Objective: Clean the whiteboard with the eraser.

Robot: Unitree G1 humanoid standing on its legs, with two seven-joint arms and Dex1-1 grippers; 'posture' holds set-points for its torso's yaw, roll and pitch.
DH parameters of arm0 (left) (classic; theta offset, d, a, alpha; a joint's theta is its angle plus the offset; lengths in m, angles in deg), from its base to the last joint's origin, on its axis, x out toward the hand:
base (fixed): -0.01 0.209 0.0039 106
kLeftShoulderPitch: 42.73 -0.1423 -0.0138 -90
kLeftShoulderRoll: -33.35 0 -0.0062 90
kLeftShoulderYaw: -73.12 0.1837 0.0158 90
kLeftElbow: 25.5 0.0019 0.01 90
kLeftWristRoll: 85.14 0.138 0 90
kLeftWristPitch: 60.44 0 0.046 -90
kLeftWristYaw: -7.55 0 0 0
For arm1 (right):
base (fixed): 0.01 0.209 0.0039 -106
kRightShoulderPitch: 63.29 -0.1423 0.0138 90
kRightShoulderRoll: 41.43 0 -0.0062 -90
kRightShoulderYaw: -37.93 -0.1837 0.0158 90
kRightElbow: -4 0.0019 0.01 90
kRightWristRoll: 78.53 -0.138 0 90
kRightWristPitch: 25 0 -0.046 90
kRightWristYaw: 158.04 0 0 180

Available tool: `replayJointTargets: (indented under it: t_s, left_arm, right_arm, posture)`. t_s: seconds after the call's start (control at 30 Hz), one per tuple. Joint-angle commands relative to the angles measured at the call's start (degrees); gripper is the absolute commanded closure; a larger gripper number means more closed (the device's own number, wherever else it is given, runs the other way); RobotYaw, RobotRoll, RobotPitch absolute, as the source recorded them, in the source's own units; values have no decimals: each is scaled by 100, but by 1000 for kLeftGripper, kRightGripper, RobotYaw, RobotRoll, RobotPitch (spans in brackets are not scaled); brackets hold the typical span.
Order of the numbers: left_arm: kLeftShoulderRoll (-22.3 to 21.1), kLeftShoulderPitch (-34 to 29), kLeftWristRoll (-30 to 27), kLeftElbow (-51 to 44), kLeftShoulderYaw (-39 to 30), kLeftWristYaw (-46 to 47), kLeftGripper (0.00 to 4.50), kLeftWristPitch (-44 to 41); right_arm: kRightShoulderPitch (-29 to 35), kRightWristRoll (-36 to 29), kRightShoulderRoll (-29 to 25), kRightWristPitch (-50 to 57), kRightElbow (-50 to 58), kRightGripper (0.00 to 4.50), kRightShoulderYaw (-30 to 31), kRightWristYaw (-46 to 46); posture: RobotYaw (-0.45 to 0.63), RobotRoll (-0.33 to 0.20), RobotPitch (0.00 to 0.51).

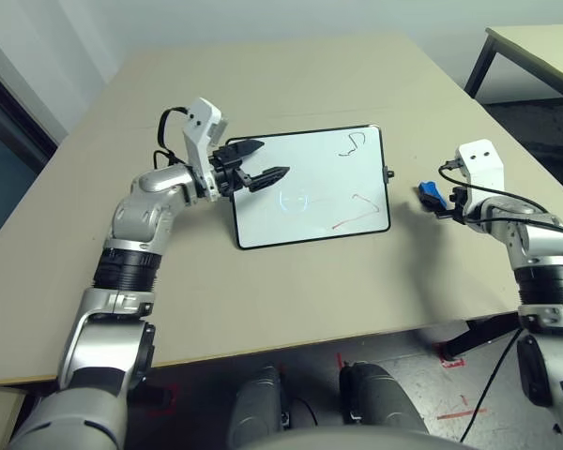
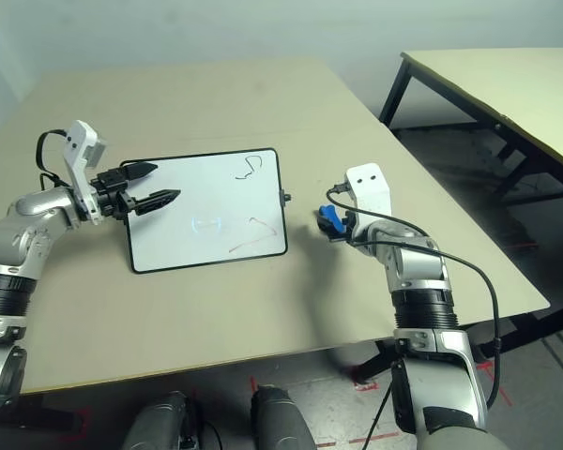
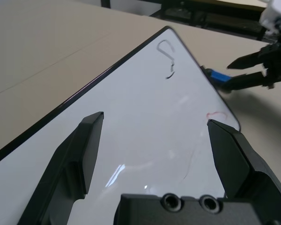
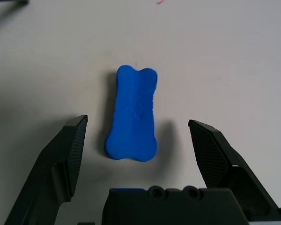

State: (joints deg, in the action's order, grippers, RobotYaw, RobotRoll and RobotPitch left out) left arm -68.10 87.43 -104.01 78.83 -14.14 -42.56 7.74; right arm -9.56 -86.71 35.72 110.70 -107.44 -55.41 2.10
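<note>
Whiteboard (image 1: 300, 192) flat on table, faint scribbles; blue eraser (image 4: 132, 113) just beside.

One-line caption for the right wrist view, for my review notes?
Open right gripper poised over the blue eraser, which lies flat on the table between its fingers, not yet grasped.

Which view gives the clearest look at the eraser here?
The right wrist view: the eraser lies whole on the table between the open right gripper fingers. Both eye views show a blue sliver beside that gripper; the left wrist view, one end past the whiteboard.

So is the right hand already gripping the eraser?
No, the eraser lies on the table between the open fingers of the right hand, untouched.
</note>
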Motion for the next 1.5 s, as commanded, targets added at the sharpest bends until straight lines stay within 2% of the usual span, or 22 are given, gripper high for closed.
replayJointTargets:
  t_s: [0.03,0.2,0.23,0.33,0.53,0.63,0.7,0.87,1.07,1.3,1.5]
  left_arm:
    - [100,0,230,101,183,-24,0,149]
    - [248,-87,202,-71,209,7,0,40]
    - [252,-115,203,-104,218,6,0,25]
    - [242,-182,196,-188,215,11,0,-30]
    - [230,-262,190,-322,206,56,0,-130]
    - [237,-291,185,-408,212,89,0,-191]
    - [239,-297,182,-434,205,105,0,-215]
    - [225,-326,175,-494,207,117,0,-273]
    - [213,-292,195,-485,247,79,0,-333]
    - [168,-176,328,-375,352,48,0,-279]
    - [191,-76,382,-400,332,70,0,-375]
  right_arm:
    - [-226,133,91,-299,-405,15,95,-30]
    - [-416,247,220,-580,-820,15,159,-35]
    - [-451,263,248,-564,-894,176,152,-9]
    - [-513,280,303,-490,-1075,837,146,4]
    - [-617,303,403,-485,-1445,2831,109,18]
    - [-665,330,408,-622,-1570,3465,91,66]
    - [-726,335,398,-696,-1597,3710,50,129]
    - [-1044,319,205,-572,-1145,3810,-9,131]
    - [-1609,99,-35,671,367,3811,474,-702]
    - [-1842,-179,317,1891,1593,3860,1179,-1131]
    - [-1861,-30,653,1728,1239,3863,1436,-1022]
  posture:
    - [-147,0,33]
    - [-134,0,34]
    - [-133,0,35]
    - [-126,0,37]
    - [-117,0,37]
    - [-109,0,35]
    - [-108,0,34]
    - [-115,0,32]
    - [-141,0,38]
    - [-144,0,47]
    - [-124,0,57]
